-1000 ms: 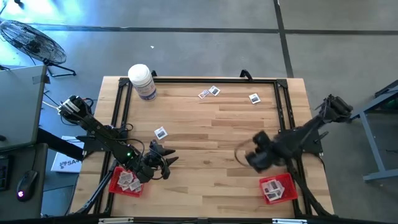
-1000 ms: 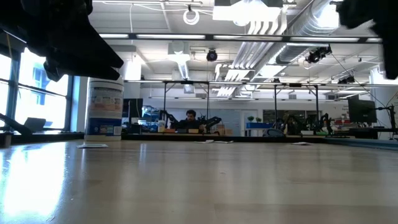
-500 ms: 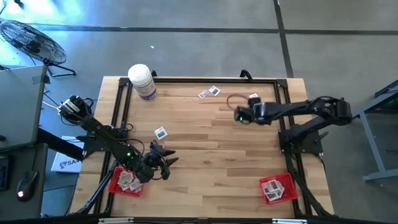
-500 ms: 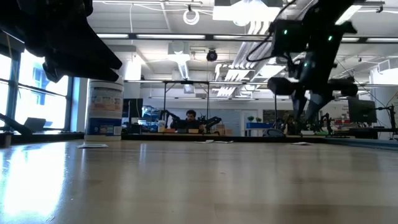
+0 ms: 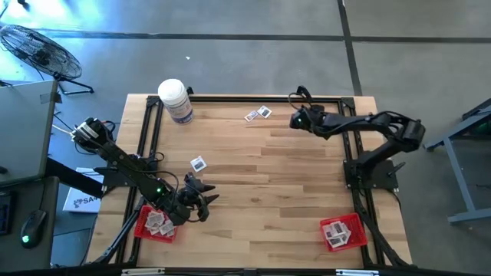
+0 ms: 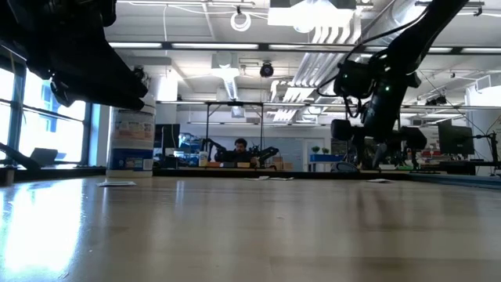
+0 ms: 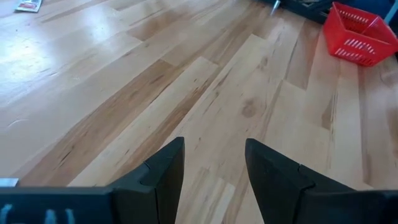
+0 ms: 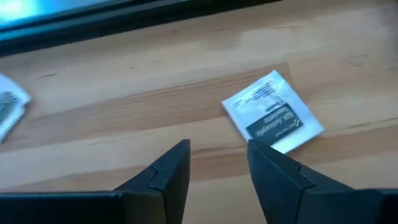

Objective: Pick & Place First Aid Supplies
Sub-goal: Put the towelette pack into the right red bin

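The right wrist view is showing what the overhead picture is hiding: a white packet (image 8: pixel 273 112) with dark print is lying flat on the wood just ahead of the right gripper (image 8: pixel 218 168), a little off to one finger's side and not touching either finger, and the edge of another packet (image 8: pixel 10 106) is showing further off. From above, the right gripper (image 5: pixel 301 119) is reaching over the far edge of the tabletop (image 5: pixel 261 184) toward its right corner, covering that packet, and its fingers are standing apart with bare wood between them. Two more packets (image 5: pixel 258 114) are lying near the middle of the far edge, and a single packet (image 5: pixel 199 163) is lying left of centre. A large white bottle (image 5: pixel 175 100) is standing at the far left corner. The left gripper (image 5: pixel 201 201) is waiting near the near left corner beside a red tray (image 5: pixel 143 228) holding packets; its fingers are spread with nothing between them. A second red tray (image 5: pixel 354 230), also holding packets, is sitting at the near right corner. In the low view a person (image 6: pixel 239 147) is sitting in the room beyond.
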You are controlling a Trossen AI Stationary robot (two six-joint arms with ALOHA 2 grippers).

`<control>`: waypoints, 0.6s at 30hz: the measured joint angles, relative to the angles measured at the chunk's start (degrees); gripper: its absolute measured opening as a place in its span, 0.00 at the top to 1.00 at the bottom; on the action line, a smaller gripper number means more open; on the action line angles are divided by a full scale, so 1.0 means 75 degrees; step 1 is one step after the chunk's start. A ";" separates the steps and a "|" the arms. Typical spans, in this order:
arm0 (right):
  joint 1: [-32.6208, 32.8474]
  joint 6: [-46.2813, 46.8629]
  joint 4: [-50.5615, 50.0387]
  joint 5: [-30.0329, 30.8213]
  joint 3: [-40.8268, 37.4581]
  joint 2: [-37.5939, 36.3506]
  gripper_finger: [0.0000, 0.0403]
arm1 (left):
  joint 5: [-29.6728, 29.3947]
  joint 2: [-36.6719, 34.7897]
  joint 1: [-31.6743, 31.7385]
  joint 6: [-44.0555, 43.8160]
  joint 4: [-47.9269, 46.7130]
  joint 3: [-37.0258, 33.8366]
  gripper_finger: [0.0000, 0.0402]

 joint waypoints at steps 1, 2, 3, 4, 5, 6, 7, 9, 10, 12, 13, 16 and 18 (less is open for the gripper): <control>-0.0065 -0.0063 -0.0003 0.0006 0.0041 0.0115 0.62 | 0.0003 0.0000 0.0002 0.0000 0.0009 0.0000 0.58; -0.0120 -0.0072 -0.0001 0.0011 0.0067 0.0229 0.62 | 0.0003 0.0000 -0.0001 0.0000 0.0010 0.0000 0.58; -0.0164 -0.0064 -0.0002 0.0015 0.0086 0.0338 0.62 | 0.0003 0.0000 0.0002 0.0000 0.0010 0.0000 0.58; -0.0198 -0.0045 -0.0002 0.0005 0.0100 0.0448 0.62 | 0.0003 0.0000 -0.0001 0.0000 0.0010 0.0000 0.58; -0.0231 -0.0016 0.0005 0.0011 0.0105 0.0571 0.62 | 0.0000 0.0000 0.0002 0.0000 0.0013 0.0000 0.58; -0.0260 0.0045 -0.0010 0.0017 0.0105 0.0689 0.62 | -0.0003 0.0000 0.0001 0.0000 0.0014 0.0000 0.58; -0.0305 0.0113 -0.0026 -0.0008 0.0105 0.0814 0.62 | -0.0001 0.0000 0.0002 0.0000 0.0013 0.0000 0.58; -0.0404 0.0194 0.0028 -0.0131 0.0105 0.1058 0.62 | 0.0000 0.0000 0.0002 0.0000 0.0013 0.0000 0.58; -0.0446 0.0233 0.0109 -0.0160 0.0115 0.1157 0.62 | 0.0002 0.0000 0.0002 -0.0001 0.0013 0.0000 0.58; -0.0540 0.0233 0.0273 -0.0255 0.0138 0.1292 0.62 | 0.0003 0.0000 0.0002 0.0000 0.0016 0.0000 0.58; -0.0545 0.0225 0.0324 -0.0300 0.0143 0.1330 0.62 | 0.0003 0.0000 -0.0001 -0.0003 0.0016 0.0000 0.58; -0.0518 0.0187 0.0330 -0.0402 0.0135 0.1305 0.62 | 0.0003 0.0000 -0.0001 -0.0002 0.0016 0.0000 0.58; -0.0447 0.0090 0.0291 -0.0559 0.0132 0.1221 0.62 | 0.0003 0.0000 0.0002 -0.0002 0.0016 0.0000 0.58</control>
